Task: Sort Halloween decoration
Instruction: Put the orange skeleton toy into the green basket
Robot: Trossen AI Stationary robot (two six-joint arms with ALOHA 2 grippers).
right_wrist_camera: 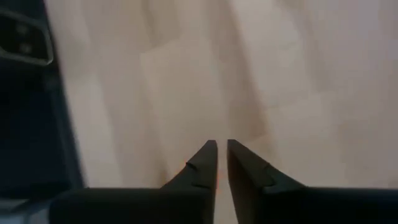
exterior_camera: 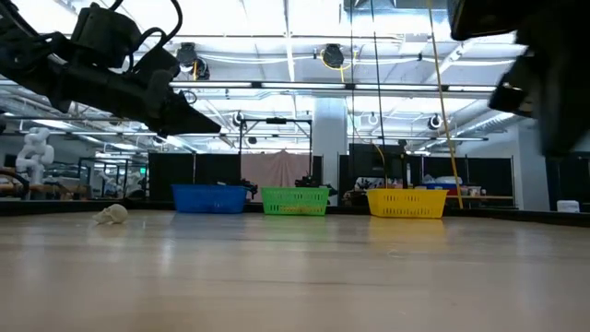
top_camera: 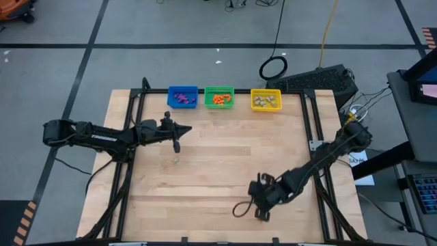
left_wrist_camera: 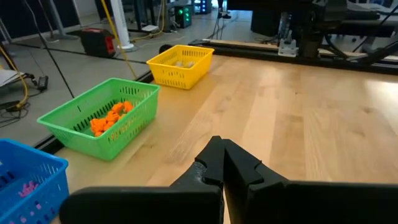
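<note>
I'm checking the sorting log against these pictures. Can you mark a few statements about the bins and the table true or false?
1. The green bin holds orange trinkets. True.
2. The yellow bin stands between the blue and green ones. False: the green bin sits in the middle, with the blue bin on its other side.
3. A pale trinket lies loose on the table. True.
4. The left pincer holds that pale trinket. False: it is shut on nothing, above the table.

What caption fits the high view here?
Both arms above the table: blue bin, green bin and yellow bin hold sorted trinkets; one pale trinket lies loose near the left gripper.
</note>
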